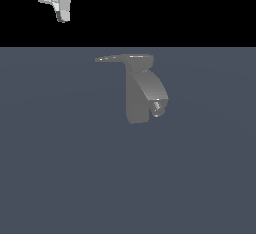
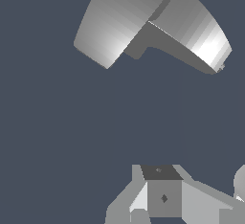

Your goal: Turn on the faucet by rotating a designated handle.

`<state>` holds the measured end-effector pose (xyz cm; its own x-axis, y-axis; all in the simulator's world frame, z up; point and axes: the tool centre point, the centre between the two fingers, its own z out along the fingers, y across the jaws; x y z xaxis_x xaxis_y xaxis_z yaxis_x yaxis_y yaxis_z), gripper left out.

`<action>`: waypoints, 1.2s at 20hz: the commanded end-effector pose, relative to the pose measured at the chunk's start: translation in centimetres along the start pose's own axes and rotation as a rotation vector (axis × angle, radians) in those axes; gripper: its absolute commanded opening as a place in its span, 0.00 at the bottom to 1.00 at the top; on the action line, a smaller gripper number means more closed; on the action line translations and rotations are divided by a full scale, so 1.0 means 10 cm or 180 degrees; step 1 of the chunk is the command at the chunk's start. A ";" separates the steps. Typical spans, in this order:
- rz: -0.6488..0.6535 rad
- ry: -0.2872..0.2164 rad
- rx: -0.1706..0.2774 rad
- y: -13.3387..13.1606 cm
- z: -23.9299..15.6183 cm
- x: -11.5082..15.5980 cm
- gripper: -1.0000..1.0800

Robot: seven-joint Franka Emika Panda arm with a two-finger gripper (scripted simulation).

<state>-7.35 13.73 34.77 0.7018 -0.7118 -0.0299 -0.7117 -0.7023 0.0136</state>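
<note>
Gripper (image 1: pixel 62 18) hangs at upper left, empty; I can't tell its opening. I judge the handle (image 1: pixel 107 58) stiff and thin: push near its tapered tip, away from the faucet (image 1: pixel 138 95).

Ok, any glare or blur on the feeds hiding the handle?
Exterior view: sharp, flat lighting, only a thin highlight along the handle; gripper sits against black background, faucet casts no visible shadow. Wrist view: bright sheen on the faucet, no blur; I can't pick out the handle there.
</note>
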 end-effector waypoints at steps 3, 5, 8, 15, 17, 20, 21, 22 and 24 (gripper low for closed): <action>0.0301 0.0008 0.0015 -0.22 0.14 0.17 0.00; 0.0435 0.0012 0.0020 -0.31 0.20 0.25 0.00; 0.0641 0.0019 0.0027 -0.44 0.29 0.39 0.00; 0.1158 0.0040 0.0041 -0.72 0.51 0.77 0.00; 0.1316 0.0047 0.0045 -0.79 0.58 0.90 0.00; 0.1540 0.0057 0.0051 -0.89 0.67 1.09 0.00; 0.1609 0.0060 0.0052 -0.91 0.70 1.15 0.00; 0.1675 0.0063 0.0054 -0.94 0.73 1.21 0.00; 0.1798 0.0068 0.0058 -0.98 0.78 1.31 0.00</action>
<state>7.75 11.70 26.88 0.2427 -0.9701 -0.0048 -0.9701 -0.2427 0.0060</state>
